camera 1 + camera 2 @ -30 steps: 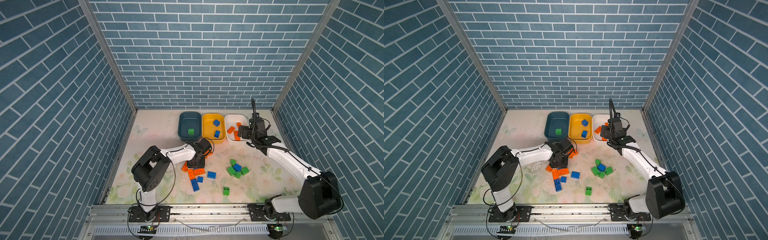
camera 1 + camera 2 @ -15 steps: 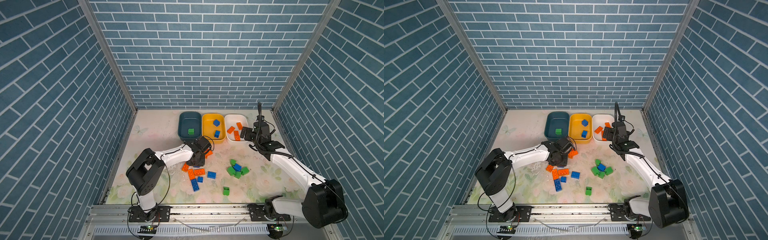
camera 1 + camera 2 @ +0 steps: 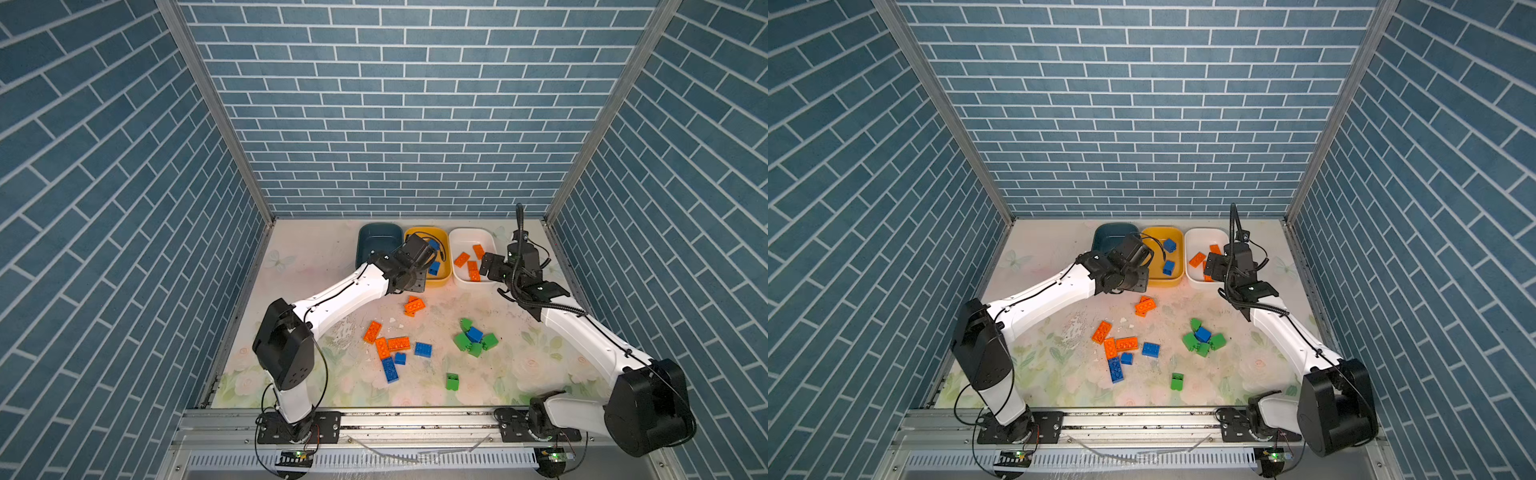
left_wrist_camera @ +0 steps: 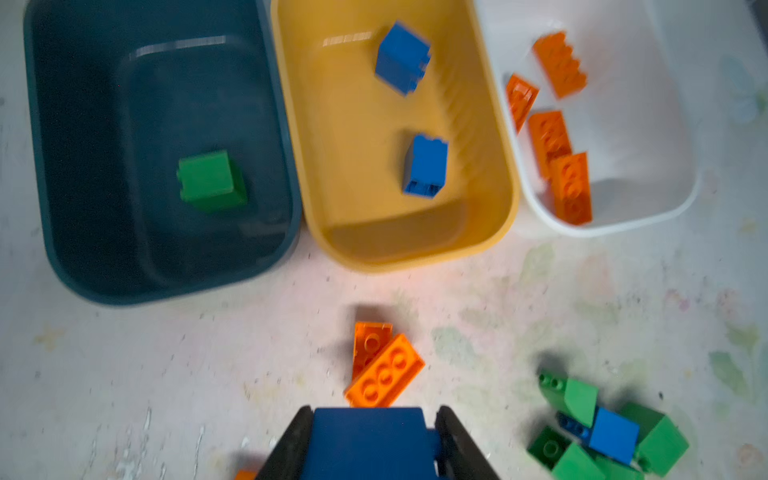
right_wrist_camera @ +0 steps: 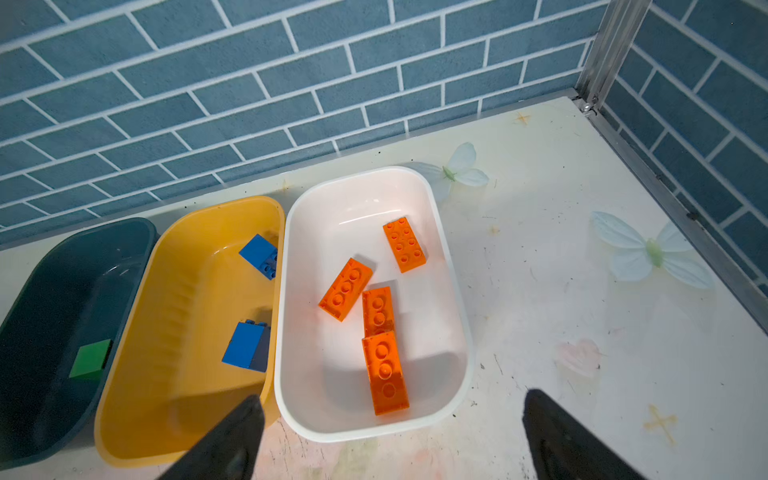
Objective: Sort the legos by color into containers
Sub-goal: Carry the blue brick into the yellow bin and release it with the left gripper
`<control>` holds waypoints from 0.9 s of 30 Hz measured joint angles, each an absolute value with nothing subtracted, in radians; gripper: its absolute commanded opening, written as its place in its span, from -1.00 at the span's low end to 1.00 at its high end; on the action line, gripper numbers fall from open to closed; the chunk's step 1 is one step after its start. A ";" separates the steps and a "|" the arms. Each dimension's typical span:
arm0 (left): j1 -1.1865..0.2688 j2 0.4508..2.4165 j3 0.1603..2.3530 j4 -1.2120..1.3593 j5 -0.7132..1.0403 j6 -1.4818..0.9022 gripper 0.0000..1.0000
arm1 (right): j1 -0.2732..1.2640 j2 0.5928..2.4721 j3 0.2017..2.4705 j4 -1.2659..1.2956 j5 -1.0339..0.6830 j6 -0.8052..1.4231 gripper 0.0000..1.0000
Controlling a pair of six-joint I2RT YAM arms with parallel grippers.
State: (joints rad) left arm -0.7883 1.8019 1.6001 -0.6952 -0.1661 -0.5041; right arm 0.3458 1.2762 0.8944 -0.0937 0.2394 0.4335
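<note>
Brick-pattern walls (image 3: pixel 395 124) enclose a floral table (image 3: pixel 324 249) where studded plastic legos (image 3: pixel 398 344) lie before three smooth rounded tubs (image 3: pixel 376 227). Left pincer (image 4: pixel 374 415) clamps a blue brick (image 4: pixel 368 444); right pincer (image 5: pixel 395 399) gapes by the white tub (image 5: pixel 357 199).

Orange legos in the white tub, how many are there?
4 orange legos in the white tub: one nearest the back wall, one slanted toward the yellow tub, two overlapping in line nearer the front. None seems hidden.
</note>
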 measured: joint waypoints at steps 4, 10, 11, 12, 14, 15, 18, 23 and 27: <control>-0.778 1.921 1.748 -0.673 -0.189 -0.459 -0.39 | 0.346 1.278 0.895 -0.105 0.237 0.441 0.91; -0.742 2.072 1.885 -0.629 -0.183 -0.429 -0.33 | 0.346 1.277 0.896 -0.158 0.227 0.442 0.90; -0.732 2.103 1.915 -0.627 -0.172 -0.424 -0.34 | 0.346 1.277 0.896 -0.165 0.223 0.442 0.90; -0.723 2.131 1.943 -0.625 -0.160 -0.421 -0.33 | 0.346 1.275 0.896 -0.171 0.220 0.445 0.89; -0.706 2.188 2.004 -0.628 -0.136 -0.414 -0.24 | 0.346 1.268 0.896 -0.189 0.212 0.449 0.89; -0.697 2.215 2.033 -0.632 -0.128 -0.411 -0.13 | 0.346 1.261 0.896 -0.200 0.211 0.450 0.89; -0.675 2.283 2.115 -0.655 -0.110 -0.393 0.13 | 0.346 1.233 0.894 -0.229 0.204 0.455 0.89; -0.661 2.296 2.153 -0.691 -0.075 -0.361 0.39 | 0.346 1.176 0.863 -0.264 0.195 0.477 0.90; -0.676 2.181 1.993 -0.652 -0.042 -0.351 0.71 | 0.346 1.144 0.801 -0.284 0.179 0.509 0.98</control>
